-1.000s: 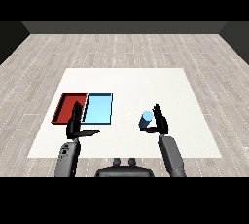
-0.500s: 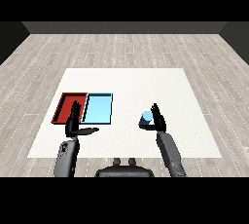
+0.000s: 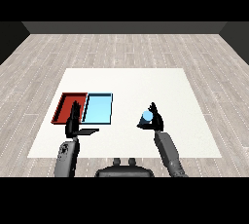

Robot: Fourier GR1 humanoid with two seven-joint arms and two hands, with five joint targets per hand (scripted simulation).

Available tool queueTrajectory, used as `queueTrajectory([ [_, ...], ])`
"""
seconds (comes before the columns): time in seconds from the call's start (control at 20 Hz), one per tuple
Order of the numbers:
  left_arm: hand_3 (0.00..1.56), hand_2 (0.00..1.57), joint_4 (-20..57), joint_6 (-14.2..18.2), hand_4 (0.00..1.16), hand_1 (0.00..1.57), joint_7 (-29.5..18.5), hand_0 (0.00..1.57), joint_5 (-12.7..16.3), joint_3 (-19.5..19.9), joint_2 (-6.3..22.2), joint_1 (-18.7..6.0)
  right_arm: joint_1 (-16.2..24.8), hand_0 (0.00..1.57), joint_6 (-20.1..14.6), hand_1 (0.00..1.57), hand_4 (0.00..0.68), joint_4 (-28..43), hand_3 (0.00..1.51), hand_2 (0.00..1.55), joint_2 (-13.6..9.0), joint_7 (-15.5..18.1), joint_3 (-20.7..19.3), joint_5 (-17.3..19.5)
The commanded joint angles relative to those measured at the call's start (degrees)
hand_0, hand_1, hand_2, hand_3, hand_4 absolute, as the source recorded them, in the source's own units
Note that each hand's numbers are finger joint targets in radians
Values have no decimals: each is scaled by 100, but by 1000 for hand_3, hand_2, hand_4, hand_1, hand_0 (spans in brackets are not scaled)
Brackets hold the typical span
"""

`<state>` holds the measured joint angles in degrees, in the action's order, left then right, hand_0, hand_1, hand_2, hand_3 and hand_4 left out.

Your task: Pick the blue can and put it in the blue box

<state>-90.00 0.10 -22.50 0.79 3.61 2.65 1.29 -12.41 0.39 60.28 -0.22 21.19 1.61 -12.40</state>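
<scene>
My right hand [image 3: 156, 121] is at the blue can [image 3: 147, 116] but not yet curled round it, so I judge the pick not yet made. The blue box [image 3: 97, 108] lies well off to its left; next I close my right hand on the can and lift it. Left hand [image 3: 74, 123] hangs open.

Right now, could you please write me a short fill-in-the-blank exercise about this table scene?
1. The blue can is close to the ____ robot hand.
2. The red tray lies to the ____ of the light blue tray.
3. The left robot hand has its fingers ____.

Missing words: right; left; straight
</scene>
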Motion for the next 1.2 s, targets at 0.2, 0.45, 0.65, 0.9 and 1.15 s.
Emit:
queueTrajectory([
  [0.2,0,0,-97,-85,0,0,-127,0,-66,-77,25,261,-294,0,-211,0,0,-314,0,0,21,1,63,25],
  [0.45,0,0,1,-122,0,0,-112,0,-42,-59,16,246,-110,0,-142,0,0,-321,0,0,18,141,-26,38],
  [0.65,0,0,79,-254,0,0,-162,0,209,185,150,160,-355,880,-434,880,0,-685,946,1082,-147,232,-80,9],
  [0.9,0,0,-197,-114,0,0,227,0,137,61,78,9,-690,1467,-1602,1467,543,-1257,1448,1459,19,187,620,-187],
  [1.15,0,0,-38,67,0,0,56,0,-104,-20,2,-159,-967,1456,-1433,1456,523,-962,1419,1449,20,-160,258,-57],
])
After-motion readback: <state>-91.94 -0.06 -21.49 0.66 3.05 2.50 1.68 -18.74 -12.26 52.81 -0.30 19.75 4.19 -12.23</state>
